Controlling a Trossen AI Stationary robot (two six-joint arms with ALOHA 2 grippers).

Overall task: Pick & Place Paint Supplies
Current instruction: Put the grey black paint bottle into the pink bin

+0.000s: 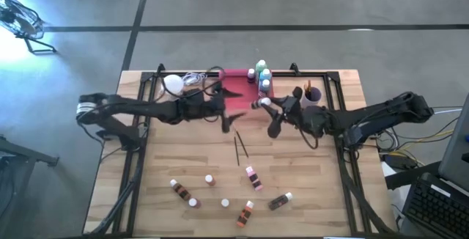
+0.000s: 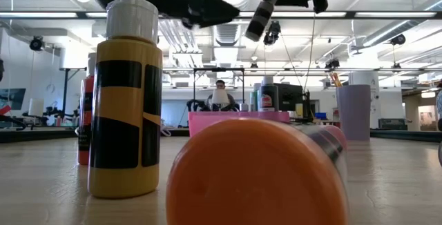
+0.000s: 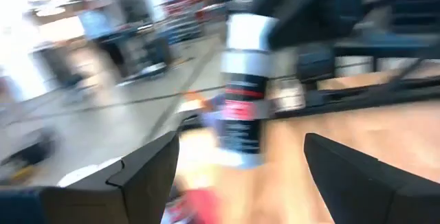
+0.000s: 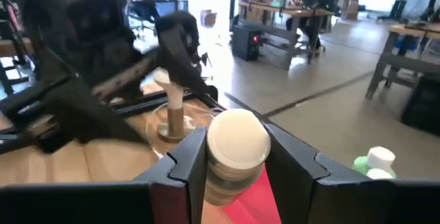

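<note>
— Right gripper [image 4: 230,165]?
— Clamped on a white-capped dark paint bottle [image 4: 236,157], above the pink rectangular tray [image 1: 236,86].
— Left gripper [image 3: 237,176]?
— Spread wide, holding nothing — just beside that bottle.

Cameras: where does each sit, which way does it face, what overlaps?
High: overhead, straight down on the table; both arms visible.
Low: table height, past a yellow bottle toward the pink tray; arms overhead.
Left wrist: past open left claw at right claw's bottle.
Right wrist: right claw shut on that bottle, over the tray.
Shared: that bottle.
</note>
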